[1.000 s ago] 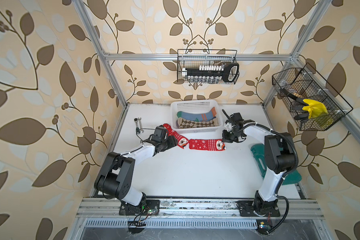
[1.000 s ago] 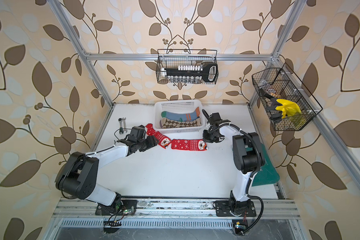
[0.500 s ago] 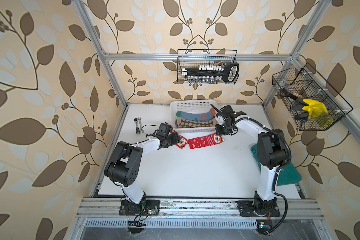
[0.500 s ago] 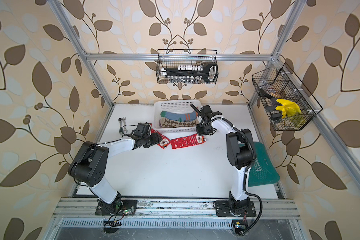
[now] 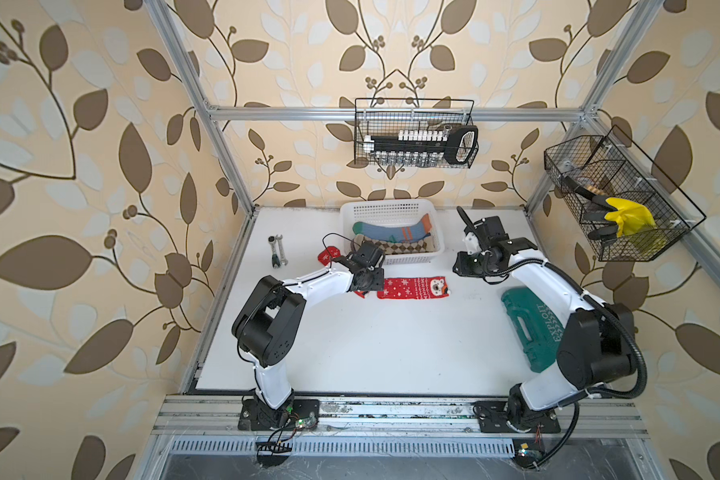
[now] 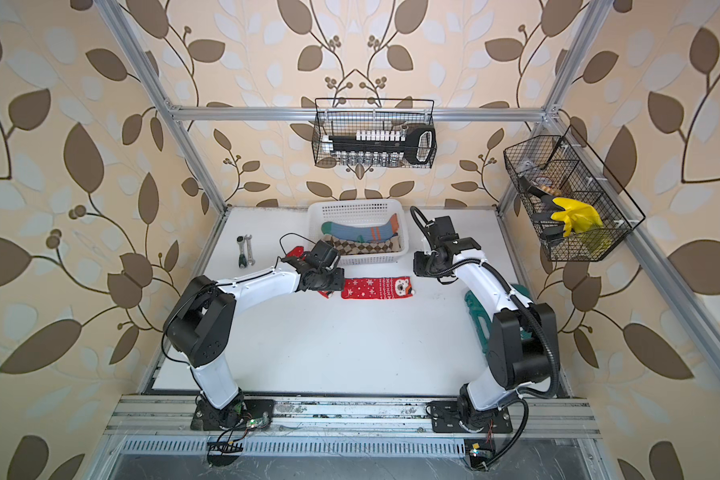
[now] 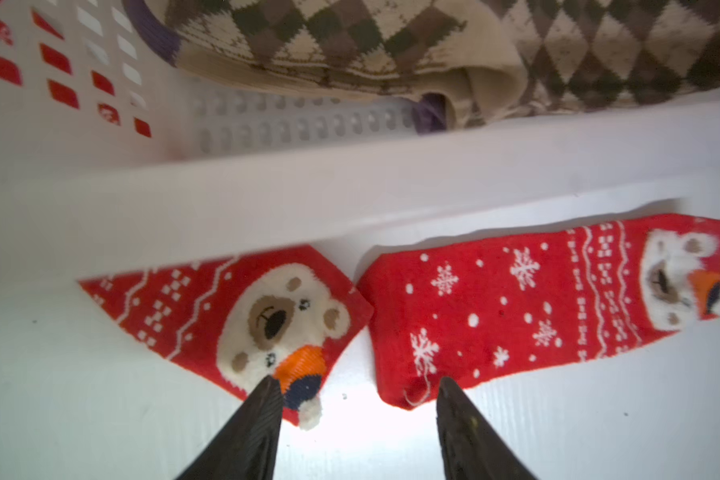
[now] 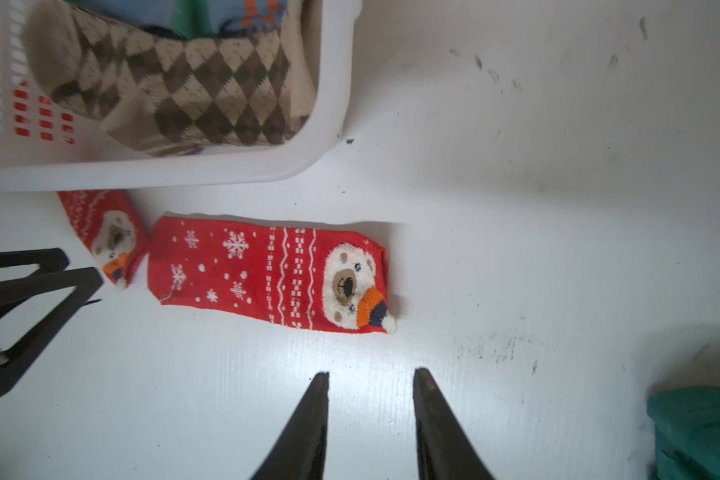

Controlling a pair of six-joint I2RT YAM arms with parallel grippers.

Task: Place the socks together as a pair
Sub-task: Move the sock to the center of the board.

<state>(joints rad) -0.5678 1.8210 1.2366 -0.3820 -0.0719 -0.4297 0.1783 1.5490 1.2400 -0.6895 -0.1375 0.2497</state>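
Two red Christmas socks lie end to end on the white table in front of the basket. One lies flat (image 5: pixel 414 287) (image 6: pixel 377 288) (image 8: pixel 267 274). The other (image 7: pixel 233 316) (image 5: pixel 328 255) is partly under my left arm. My left gripper (image 7: pixel 356 386) (image 5: pixel 366 286) is open over the gap between them, one fingertip (image 7: pixel 269 395) at the bear's orange hat. My right gripper (image 8: pixel 371 374) (image 5: pixel 463 266) is open over bare table, to the right of the flat sock. The white basket (image 5: pixel 391 207) holds a blue-grey sock (image 5: pixel 387 230), brown argyle socks (image 7: pixel 350 37) and a beige sock (image 7: pixel 487 87).
Wrenches (image 5: pixel 277 249) lie at the back left of the table. A dark green tool case (image 5: pixel 533 328) sits at the right edge under my right arm. Wire baskets hang on the back wall (image 5: pixel 416 137) and the right wall (image 5: pixel 616 199).
My right gripper has opened, let go of the red sock's end and risen. The left gripper has shifted right to where the two socks meet.
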